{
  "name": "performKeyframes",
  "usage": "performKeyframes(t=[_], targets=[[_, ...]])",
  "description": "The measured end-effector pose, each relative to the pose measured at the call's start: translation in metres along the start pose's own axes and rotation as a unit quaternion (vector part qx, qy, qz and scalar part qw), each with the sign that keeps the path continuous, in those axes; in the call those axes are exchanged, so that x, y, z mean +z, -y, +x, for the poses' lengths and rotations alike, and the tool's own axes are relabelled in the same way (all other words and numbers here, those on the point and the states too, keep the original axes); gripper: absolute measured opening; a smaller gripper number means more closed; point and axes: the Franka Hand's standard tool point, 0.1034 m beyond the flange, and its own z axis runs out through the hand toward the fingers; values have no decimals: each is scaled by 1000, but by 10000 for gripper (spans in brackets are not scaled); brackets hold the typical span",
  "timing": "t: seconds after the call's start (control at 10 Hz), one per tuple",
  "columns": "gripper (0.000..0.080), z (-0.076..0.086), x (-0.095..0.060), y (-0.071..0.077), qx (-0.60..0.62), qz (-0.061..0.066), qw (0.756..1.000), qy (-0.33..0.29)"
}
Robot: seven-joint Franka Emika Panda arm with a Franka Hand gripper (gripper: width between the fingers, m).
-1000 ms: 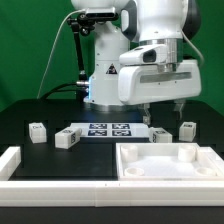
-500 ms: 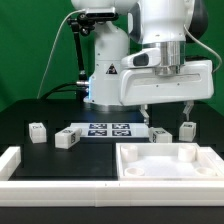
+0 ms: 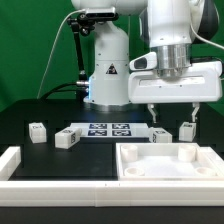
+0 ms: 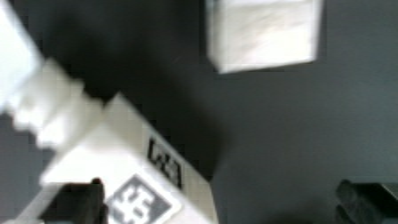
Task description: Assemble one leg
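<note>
Several small white legs lie on the black table: two at the exterior view's left (image 3: 37, 131) (image 3: 66, 138) and two at the right (image 3: 161, 136) (image 3: 187, 129). My gripper (image 3: 171, 118) hangs open and empty just above the two right legs, touching neither. In the wrist view the gripper (image 4: 222, 205) shows dark fingers (image 4: 71, 202) wide apart. A white tagged leg (image 4: 139, 192) lies close to one finger, blurred. Another white block (image 4: 267, 35) lies farther off.
The marker board (image 3: 108, 128) lies behind the legs at the middle. A large white square tray-like part (image 3: 165, 162) sits at the front right. A white rail (image 3: 20, 160) runs along the front and left. The robot base (image 3: 105, 70) stands behind.
My gripper has moved toward the exterior view's right, from over the marker board's right end to above the two right legs. The parts on the table have not moved.
</note>
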Motion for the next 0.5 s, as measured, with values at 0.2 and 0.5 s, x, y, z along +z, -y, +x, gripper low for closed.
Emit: performKeyframes(t=[0.2, 0.5], targets=[[649, -1, -1, 1, -2, 1, 1000, 1], [649, -11, 1, 7, -13, -3, 1000, 17]])
